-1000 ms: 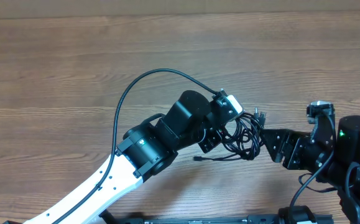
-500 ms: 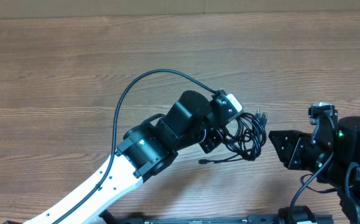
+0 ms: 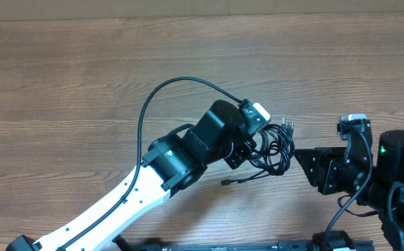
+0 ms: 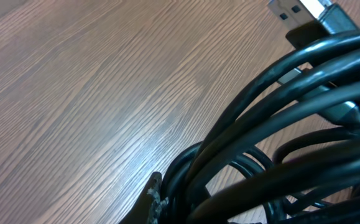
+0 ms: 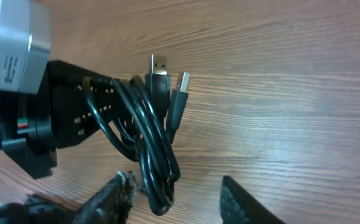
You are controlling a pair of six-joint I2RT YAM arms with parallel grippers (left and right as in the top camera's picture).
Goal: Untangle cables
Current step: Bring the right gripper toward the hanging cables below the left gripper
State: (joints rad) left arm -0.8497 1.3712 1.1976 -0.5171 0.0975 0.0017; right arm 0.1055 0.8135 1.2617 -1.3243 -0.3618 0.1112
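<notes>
Cables tight in left hand, just ahead of spread-fingered right hand.

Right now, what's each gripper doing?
Left gripper: shut on the cables.
Right gripper: open, close to the cables, holding nothing.

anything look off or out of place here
Only the cables: a knotted bundle of loops pinched in the left gripper, two USB plugs poking out and one loose end hanging above the table. Nothing looks spilled or broken.
</notes>
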